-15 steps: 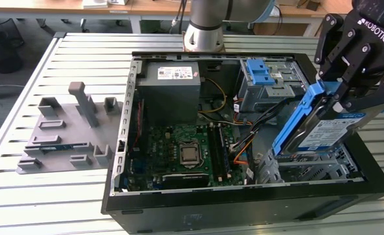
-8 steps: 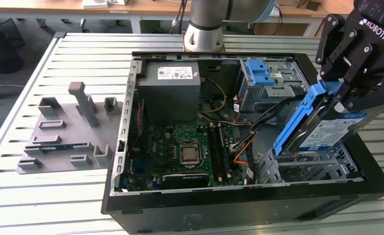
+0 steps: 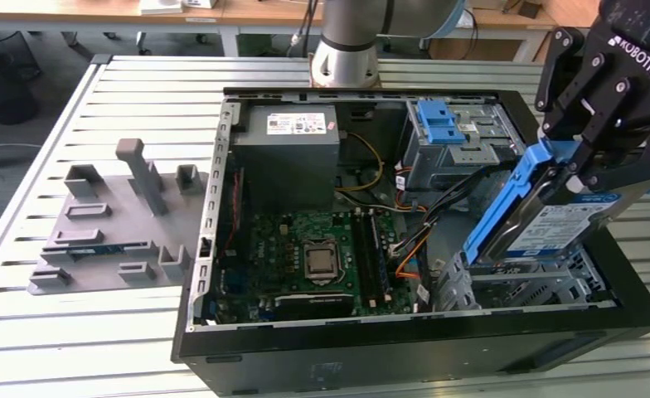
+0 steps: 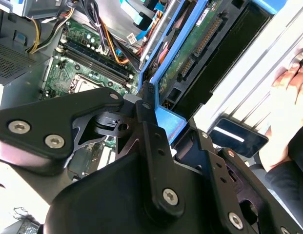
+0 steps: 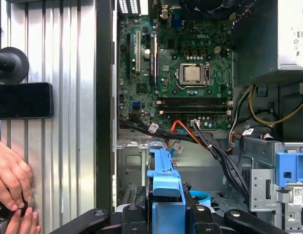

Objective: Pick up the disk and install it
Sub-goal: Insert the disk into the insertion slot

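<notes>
The disk [image 3: 557, 225] is a silver drive with a white-and-blue label in a blue plastic bracket [image 3: 502, 207]. It hangs steeply tilted over the metal drive cage [image 3: 524, 282] at the exterior view's right end of the open computer case [image 3: 414, 356]. My black gripper [image 3: 589, 159] is shut on its upper end. In the second wrist view the disk's green circuit-board underside [image 4: 190, 53] runs away from the gripper [image 4: 163, 124]. In the first wrist view the bracket [image 5: 163, 185] stands between the fingers [image 5: 129, 214], above the cage floor [image 5: 136, 165].
Inside the case are the motherboard [image 3: 314, 249], a grey power-supply box [image 3: 292, 141], a light-blue latch [image 3: 441, 124] and loose cables [image 3: 414, 224]. A grey fixture [image 3: 115, 215] sits on the slatted table. A person's hand [image 5: 10, 180] and a black phone [image 5: 22, 100] lie beside the case.
</notes>
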`<state>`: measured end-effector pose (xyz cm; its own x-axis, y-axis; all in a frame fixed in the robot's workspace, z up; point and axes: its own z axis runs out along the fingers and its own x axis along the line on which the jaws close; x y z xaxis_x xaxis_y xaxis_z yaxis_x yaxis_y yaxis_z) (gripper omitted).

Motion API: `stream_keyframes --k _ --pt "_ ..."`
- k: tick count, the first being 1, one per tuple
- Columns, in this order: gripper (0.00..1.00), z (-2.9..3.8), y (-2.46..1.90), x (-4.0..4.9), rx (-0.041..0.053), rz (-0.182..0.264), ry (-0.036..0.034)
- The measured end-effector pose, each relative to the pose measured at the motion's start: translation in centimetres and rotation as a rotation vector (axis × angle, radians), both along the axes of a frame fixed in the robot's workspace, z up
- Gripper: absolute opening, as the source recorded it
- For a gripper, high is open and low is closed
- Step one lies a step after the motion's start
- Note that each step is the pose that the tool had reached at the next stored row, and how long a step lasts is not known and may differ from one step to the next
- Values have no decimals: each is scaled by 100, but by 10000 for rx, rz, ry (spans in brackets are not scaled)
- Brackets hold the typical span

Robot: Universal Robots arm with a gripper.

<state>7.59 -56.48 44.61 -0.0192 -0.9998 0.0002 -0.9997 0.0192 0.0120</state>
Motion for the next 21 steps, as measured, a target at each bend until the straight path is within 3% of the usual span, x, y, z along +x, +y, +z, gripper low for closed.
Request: stream_keyframes --k 21 --pt "36 -77 -18 1 -1 -116 0"
